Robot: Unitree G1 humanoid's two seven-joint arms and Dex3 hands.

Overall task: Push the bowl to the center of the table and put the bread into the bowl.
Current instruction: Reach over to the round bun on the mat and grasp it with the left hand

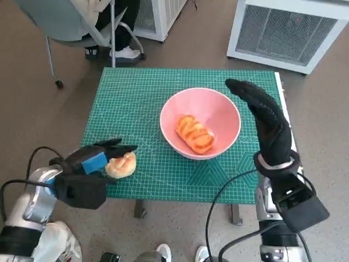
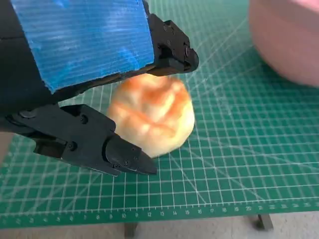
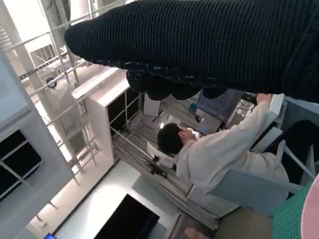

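The pink bowl (image 1: 218, 112) stands near the middle of the green mat (image 1: 136, 103) and holds an orange-glazed bread (image 1: 194, 134). A second, paler bread roll (image 1: 121, 165) lies on the mat near the front left edge. My left hand (image 1: 87, 166) is around it. In the left wrist view the fingers (image 2: 172, 50) press on top of the roll (image 2: 154, 117) and the thumb (image 2: 107, 147) touches its lower side, while the roll rests on the mat. My right hand (image 1: 267, 120) stands flat with fingers extended, just right of the bowl's rim, holding nothing.
A person sits on a chair (image 1: 71, 30) beyond the table's far left corner, feet (image 1: 122, 53) close to the edge. White grilled units (image 1: 289, 30) stand on the floor past the far right. The right wrist view shows the glove (image 3: 209, 45) and a seated person (image 3: 214, 154).
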